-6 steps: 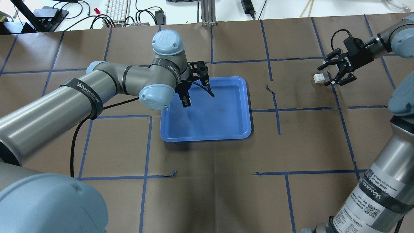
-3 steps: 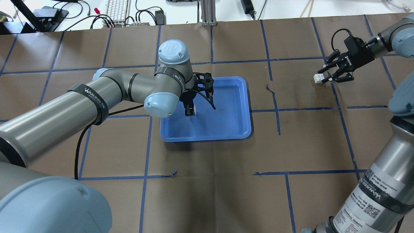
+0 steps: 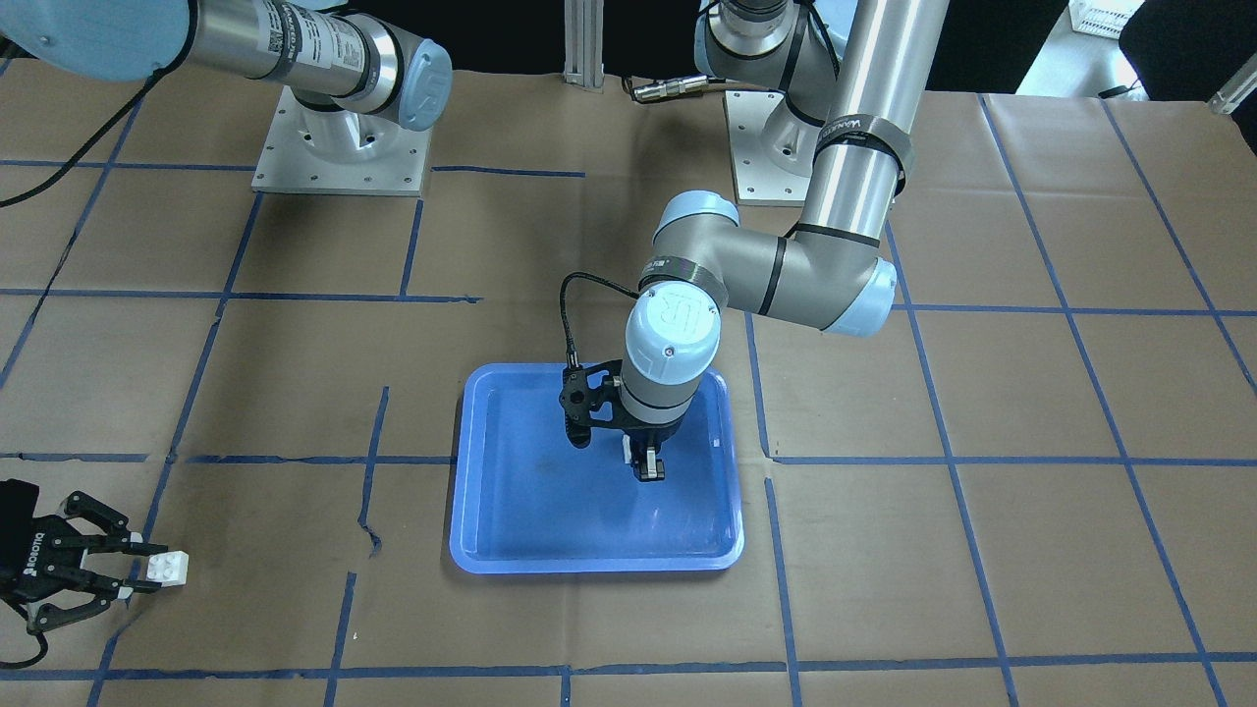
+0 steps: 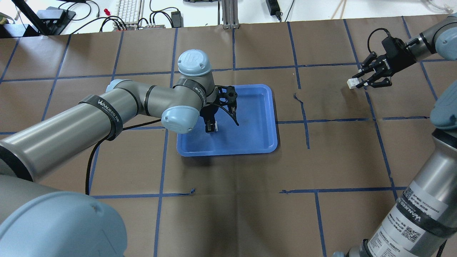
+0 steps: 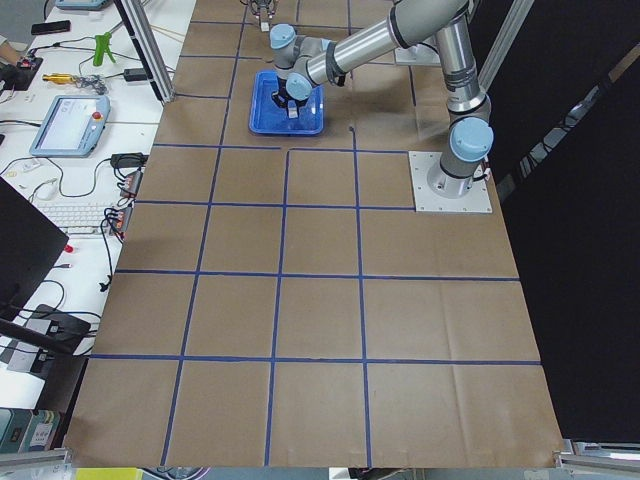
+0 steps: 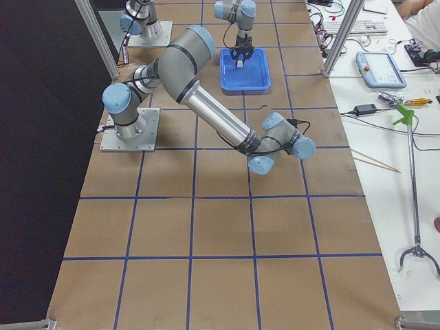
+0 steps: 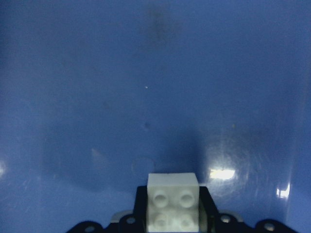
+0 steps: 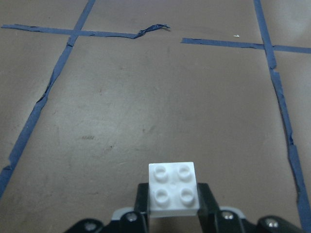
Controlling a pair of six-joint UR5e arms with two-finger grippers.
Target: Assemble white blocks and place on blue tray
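Note:
The blue tray (image 4: pixel 250 142) lies mid-table; it also shows in the front view (image 3: pixel 530 530). My left gripper (image 4: pixel 210 126) points down over the tray's left part, shut on a white block (image 4: pixel 214 125). The left wrist view shows that block (image 7: pixel 173 201) between the fingers, studs up, close over the tray floor (image 7: pixel 146 87). My right gripper (image 4: pixel 358 82) is at the table's far right, shut on the second white block (image 4: pixel 352 82), low over the brown paper. That block shows in the right wrist view (image 8: pixel 174 187) and in the front view (image 3: pixel 164 568).
Brown paper with a blue tape grid covers the table (image 4: pixel 235 200). A keyboard (image 4: pixel 130 10) and cables lie beyond the far edge. The arm bases (image 3: pixel 339 147) stand at the robot's side. A torn tape strip (image 4: pixel 301 103) runs between the tray and the right gripper.
My left gripper has moved toward the tray's near left part with its block. My right gripper, open around the second block a second ago, has shut on it.

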